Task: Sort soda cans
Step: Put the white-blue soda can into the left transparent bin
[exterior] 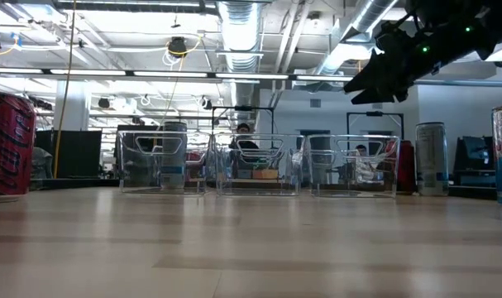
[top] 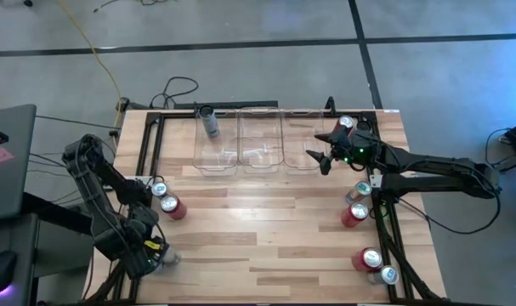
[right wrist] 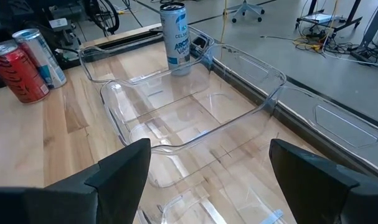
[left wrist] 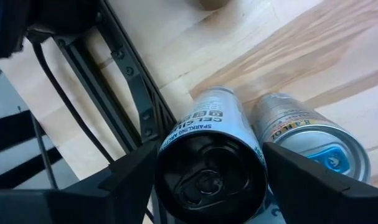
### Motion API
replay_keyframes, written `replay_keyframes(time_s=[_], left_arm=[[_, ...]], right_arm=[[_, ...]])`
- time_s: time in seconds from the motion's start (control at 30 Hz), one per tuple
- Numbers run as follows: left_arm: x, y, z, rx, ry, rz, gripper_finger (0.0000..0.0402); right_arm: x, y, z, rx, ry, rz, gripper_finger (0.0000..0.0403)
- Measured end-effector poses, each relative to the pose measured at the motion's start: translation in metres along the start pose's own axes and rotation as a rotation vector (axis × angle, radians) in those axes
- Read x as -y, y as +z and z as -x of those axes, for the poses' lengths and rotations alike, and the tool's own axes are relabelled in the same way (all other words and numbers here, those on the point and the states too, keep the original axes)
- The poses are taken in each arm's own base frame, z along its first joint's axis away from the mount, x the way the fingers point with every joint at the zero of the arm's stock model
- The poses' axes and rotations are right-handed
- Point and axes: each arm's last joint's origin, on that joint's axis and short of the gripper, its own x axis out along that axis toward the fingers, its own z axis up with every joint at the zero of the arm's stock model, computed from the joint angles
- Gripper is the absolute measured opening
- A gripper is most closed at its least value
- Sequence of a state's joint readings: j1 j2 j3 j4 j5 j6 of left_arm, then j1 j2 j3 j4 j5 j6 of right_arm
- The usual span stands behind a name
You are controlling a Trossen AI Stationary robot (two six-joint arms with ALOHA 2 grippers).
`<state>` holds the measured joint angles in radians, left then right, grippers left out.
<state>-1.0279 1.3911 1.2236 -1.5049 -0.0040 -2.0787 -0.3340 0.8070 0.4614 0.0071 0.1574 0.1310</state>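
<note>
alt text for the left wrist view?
The left gripper straddles a silver can with a black top, one finger on each side, at the wooden table edge. A second silver can lies against it, on the side away from the black frame rail.

The counter (top: 275,229) is pale wood planks with a dark metal frame along its left and right edges. Three clear bins (top: 259,140) stand in a row at the far edge; the left bin holds one upright silver-blue can (top: 210,122). Near the left edge stand a red can (top: 172,206) and a silver one (top: 159,189), touching. More cans (top: 356,204) line the right edge, with two at the near right corner (top: 375,265).
</note>
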Motion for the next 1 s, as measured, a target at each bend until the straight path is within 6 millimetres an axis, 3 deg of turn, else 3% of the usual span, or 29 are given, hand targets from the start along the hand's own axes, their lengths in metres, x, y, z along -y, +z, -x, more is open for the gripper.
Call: replay_keyframes(time_s=[0.4, 1.0], left_arm=[[0.000, 0.010, 0.000, 0.019, 0.049, -0.035, 0.0259], [0.018, 0.071, -0.002, -0.018, 0.079, -0.107, 0.0257]], right_arm=[[0.000, 0.000, 0.000, 0.000, 0.000, -0.001, 0.0350], [0.000, 0.000, 0.000, 0.001, 0.000, -0.001, 0.0350]])
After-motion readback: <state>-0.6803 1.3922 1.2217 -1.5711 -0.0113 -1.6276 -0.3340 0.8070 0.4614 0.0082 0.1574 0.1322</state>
